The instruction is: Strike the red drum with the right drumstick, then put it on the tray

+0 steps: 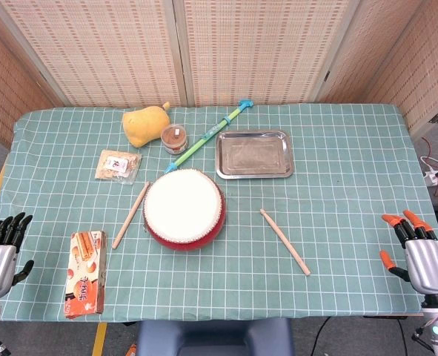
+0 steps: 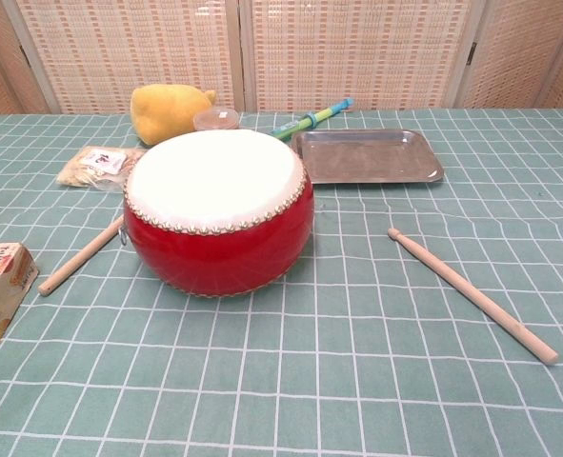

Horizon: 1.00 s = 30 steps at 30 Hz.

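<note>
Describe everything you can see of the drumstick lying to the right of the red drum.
The plain light wooden drumstick is a slim, round, pale rod, slightly tapered. It lies flat on the green checked tablecloth, slanting from its end nearest the red drum with the white skin toward the table's near right. Nothing touches it: it lies apart from the drum and from the rectangular metal tray behind, and neither robot hand is near.

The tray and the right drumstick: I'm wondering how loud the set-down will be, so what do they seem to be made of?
The tray looks like metal, probably stainless steel: silvery grey with a dull, brushed sheen and a raised, rolled rim. The right drumstick looks like bare, unpainted wood: pale tan, matte, with a tapered tip. Wood on metal would likely clatter.
</note>
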Motion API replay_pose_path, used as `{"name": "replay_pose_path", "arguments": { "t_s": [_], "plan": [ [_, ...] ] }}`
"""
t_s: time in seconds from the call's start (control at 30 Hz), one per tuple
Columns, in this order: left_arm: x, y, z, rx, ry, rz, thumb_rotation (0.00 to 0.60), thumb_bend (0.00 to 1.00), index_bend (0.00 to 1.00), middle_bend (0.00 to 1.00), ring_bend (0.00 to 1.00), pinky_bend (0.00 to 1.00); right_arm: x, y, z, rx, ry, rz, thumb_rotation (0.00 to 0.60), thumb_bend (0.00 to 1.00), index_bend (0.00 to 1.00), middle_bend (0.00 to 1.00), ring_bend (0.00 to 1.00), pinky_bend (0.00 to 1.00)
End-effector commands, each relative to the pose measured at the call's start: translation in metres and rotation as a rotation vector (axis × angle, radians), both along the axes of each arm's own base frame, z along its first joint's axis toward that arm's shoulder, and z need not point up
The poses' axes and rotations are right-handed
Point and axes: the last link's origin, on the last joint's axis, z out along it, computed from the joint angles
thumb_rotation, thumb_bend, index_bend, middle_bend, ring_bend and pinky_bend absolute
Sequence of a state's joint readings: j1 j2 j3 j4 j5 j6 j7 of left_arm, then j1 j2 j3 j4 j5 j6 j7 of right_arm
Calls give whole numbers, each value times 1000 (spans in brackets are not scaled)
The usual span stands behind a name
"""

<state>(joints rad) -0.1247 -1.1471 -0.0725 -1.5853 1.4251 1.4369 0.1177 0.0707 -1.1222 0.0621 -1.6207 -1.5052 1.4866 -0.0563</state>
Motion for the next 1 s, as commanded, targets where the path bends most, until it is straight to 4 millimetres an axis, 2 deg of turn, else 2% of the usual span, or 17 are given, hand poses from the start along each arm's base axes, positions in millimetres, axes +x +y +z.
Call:
{"name": "replay_pose_path", "arguments": {
  "t_s": [0.03,0.47,0.67,0.77,0.9,1.0],
  "plan": [
    [1,2,-2,-3,-5,-13,600,243,54,27,0,49,0,-1,-1,4,-4,-1,600,316,217,218,100,212],
    [3,-3,1,15,-8,-40,600,241,54,27,0,49,2,1,1,23,-56,10,600,316,217,218,107,234],
    [4,-4,0,10,-15,-48,600,240,54,27,0,49,7,-10,-5,56,-70,28,600,328,241,218,108,234],
    [5,-4,0,10,-17,-50,600,240,54,27,0,49,10,-23,-13,107,-69,34,600,421,256,218,107,234],
    [3,-5,-2,5,-26,-42,600,240,53,27,0,53,19,-48,-25,194,-87,20,600,683,307,218,107,241],
    [1,-7,-3,3,-29,-37,600,239,54,27,0,53,27,-68,-37,262,-77,35,581,815,352,218,107,236]
  ]
}}
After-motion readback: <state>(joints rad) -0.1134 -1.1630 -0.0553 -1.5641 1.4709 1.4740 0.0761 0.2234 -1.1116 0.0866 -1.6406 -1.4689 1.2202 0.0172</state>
